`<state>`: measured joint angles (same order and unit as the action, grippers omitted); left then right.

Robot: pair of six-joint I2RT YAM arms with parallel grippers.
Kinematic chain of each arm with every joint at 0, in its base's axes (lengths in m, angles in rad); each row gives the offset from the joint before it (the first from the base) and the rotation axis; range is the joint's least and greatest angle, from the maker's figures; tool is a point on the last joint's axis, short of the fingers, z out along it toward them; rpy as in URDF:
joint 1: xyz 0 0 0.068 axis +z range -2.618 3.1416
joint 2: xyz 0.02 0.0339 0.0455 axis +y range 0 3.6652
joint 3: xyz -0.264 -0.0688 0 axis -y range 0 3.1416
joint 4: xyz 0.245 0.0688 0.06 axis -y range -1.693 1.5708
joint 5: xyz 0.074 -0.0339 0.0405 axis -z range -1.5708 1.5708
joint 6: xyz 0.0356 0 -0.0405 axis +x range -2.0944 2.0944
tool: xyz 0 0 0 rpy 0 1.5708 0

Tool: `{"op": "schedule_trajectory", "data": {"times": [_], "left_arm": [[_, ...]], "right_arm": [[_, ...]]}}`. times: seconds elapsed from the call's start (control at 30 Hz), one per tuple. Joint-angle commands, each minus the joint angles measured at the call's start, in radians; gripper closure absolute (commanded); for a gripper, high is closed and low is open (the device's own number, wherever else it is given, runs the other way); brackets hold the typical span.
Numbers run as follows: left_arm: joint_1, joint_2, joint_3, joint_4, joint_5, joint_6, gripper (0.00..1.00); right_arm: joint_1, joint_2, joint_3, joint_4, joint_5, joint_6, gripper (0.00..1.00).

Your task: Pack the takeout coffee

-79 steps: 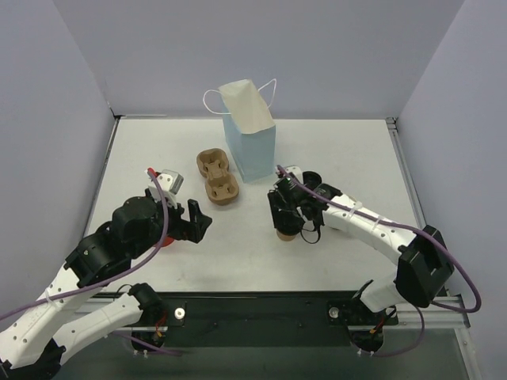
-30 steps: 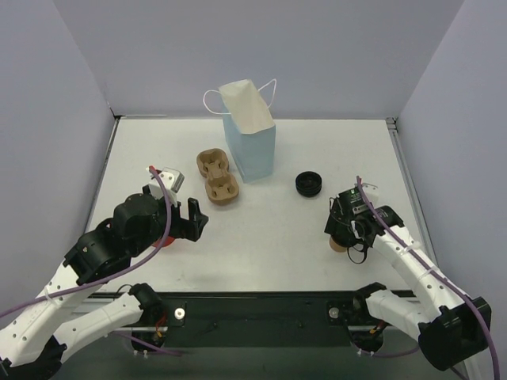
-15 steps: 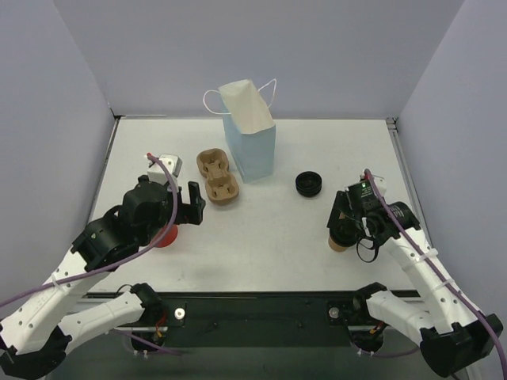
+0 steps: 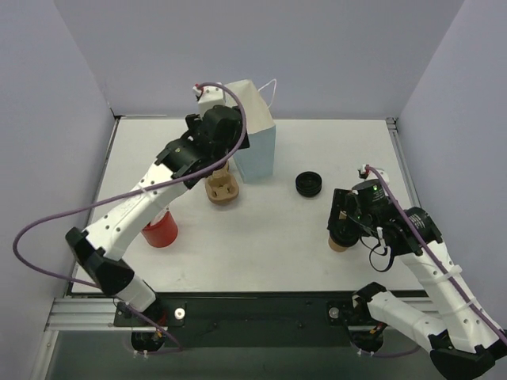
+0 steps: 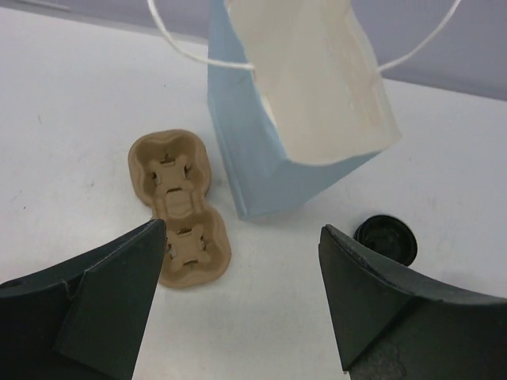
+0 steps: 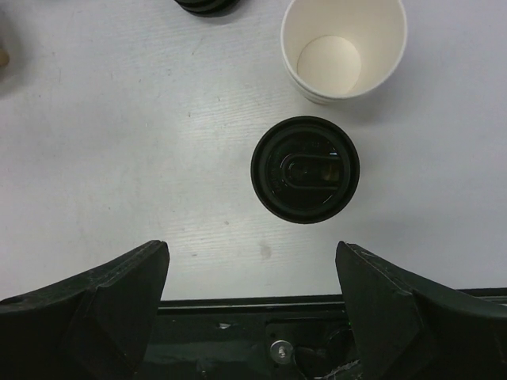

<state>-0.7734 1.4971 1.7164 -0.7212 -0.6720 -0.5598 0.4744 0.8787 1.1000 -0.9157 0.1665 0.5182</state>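
The kraft cup with its black lid (image 6: 305, 169) stands on the table ahead of my right gripper (image 6: 251, 249), which is open and empty above it. In the top view its tan side (image 4: 339, 244) shows under that gripper (image 4: 350, 226). The red cup (image 4: 160, 231) stands alone at the left front. My left gripper (image 5: 242, 233) is open and empty, high over the table between the tan pulp tray (image 5: 181, 210) and the light blue bag (image 5: 293, 119). In the top view it (image 4: 227, 145) hangs beside the bag (image 4: 257, 150).
A loose black lid (image 4: 309, 184) lies right of the bag and also shows in the left wrist view (image 5: 386, 237). An open paper cup with a white inside (image 6: 343, 47) stands just beyond the lidded cup. The table's near edge (image 6: 238, 301) is close to my right gripper.
My left arm has swung from beside the red cup far up to the tray and bag, uncovering the red cup. My right gripper moved the kraft cup rightward, then stayed over it.
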Motion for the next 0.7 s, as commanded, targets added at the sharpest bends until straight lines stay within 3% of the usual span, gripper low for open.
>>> {"op": "schedule_trajectory", "data": {"times": [0.0,0.3,0.67], "left_arm": [[0.040,0.161,0.246,0.013,-0.057,-0.063,0.14],[0.083,0.451,0.543,-0.078,-0.057,-0.077,0.19],[0.089,0.551,0.581,-0.118,-0.119,-0.081,0.24]], "right_arm": [[0.061,0.008,0.001,-0.043,0.022,-0.004,0.11],[0.122,0.036,0.009,-0.032,0.041,-0.020,0.11],[0.127,0.034,-0.022,-0.022,0.053,-0.038,0.11]]}}
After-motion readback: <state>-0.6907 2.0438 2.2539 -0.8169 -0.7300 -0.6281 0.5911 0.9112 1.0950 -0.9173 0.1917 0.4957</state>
